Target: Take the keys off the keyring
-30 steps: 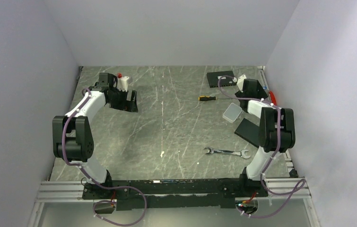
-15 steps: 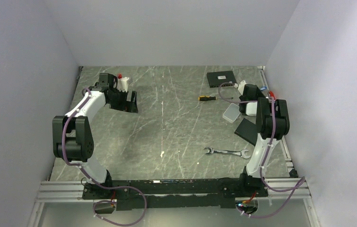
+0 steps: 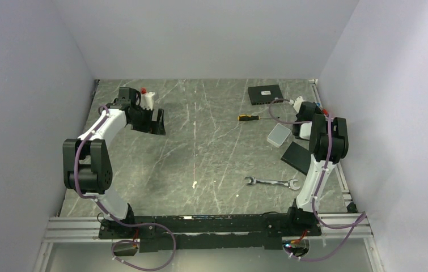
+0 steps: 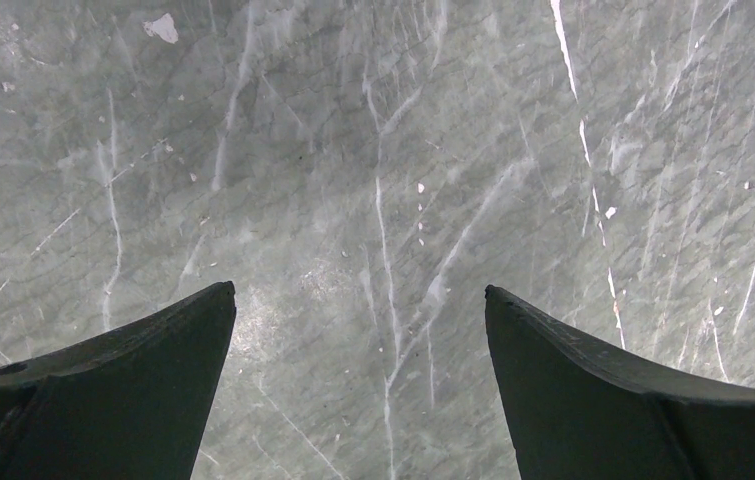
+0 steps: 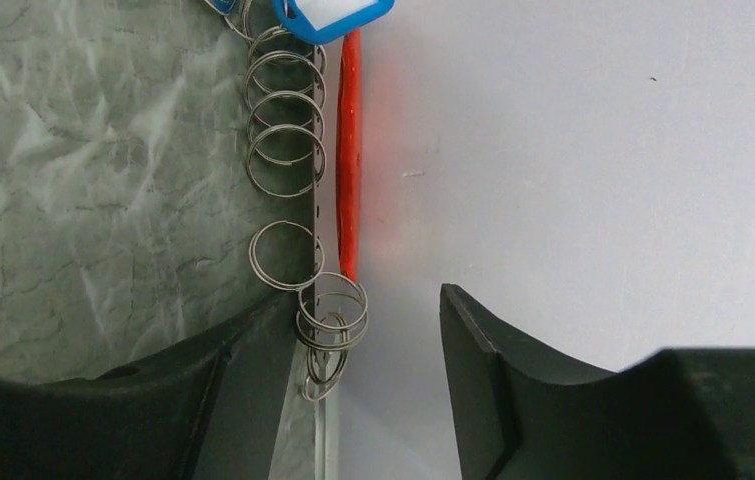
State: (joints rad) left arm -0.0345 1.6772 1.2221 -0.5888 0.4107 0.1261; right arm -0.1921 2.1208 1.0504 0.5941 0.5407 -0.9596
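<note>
Since 1 s ago the right arm has swung out toward the right wall; the left arm has not shifted. The right gripper (image 5: 368,300) hangs with its 2 fingers apart, straddling the lower end of the keyring (image 5: 288,130); whether a finger touches the rings cannot be told. The keyring lies along the counter's (image 5: 103,180) right edge, against the wall. It shows at least 8 thin silvery wire rings in a loose chain, 1 bright red oblong tag (image 5: 350,150) on edge beside them, and 1 blue-framed tag (image 5: 331,15) with a blank white insert at the top. The keys cannot be told from the rings. The left gripper (image 4: 358,292) is spread wide over bare counter. Also on the counter are 1 wrench (image 3: 272,182), 1 screwdriver (image 3: 248,117), 1 clear box (image 3: 279,135) and 2 black slabs, far (image 3: 265,93) and near (image 3: 296,157). The far slab's label is too small to read.
</note>
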